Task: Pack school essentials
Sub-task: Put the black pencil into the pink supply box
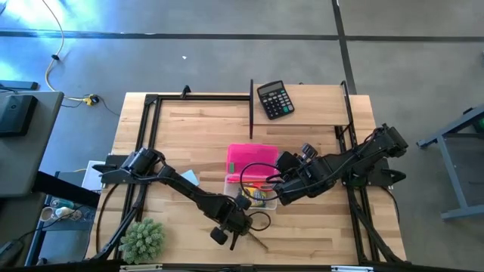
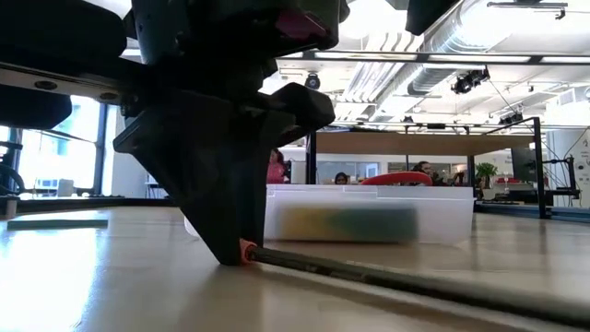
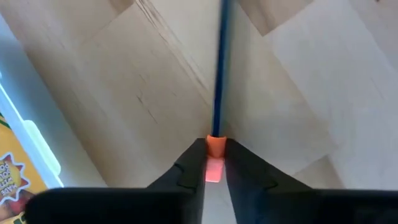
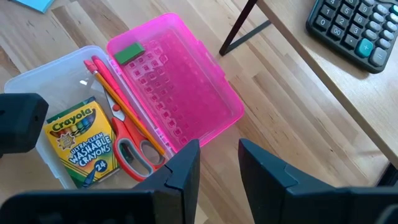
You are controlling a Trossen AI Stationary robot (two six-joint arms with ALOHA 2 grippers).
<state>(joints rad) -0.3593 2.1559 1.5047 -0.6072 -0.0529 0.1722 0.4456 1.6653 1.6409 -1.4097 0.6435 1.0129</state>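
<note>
Left end effector (image 3: 214,171) pinching pencil (image 3: 219,74) eraser tip, on table (image 3: 137,93)

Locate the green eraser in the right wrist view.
The green eraser lies on the open pink lid of the pencil case, at the lid's corner beside the clear tray holding the crayon box and scissors.

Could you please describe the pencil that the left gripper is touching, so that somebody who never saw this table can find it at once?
Start from the open clear box with the pink lid in the middle of the wooden table. Just in front of it, at the near edge, the left gripper is closed on the orange eraser end of a thin dark pencil. It lies flat on bare wood, outside the box, unlike the crayon box and scissors inside.
</note>
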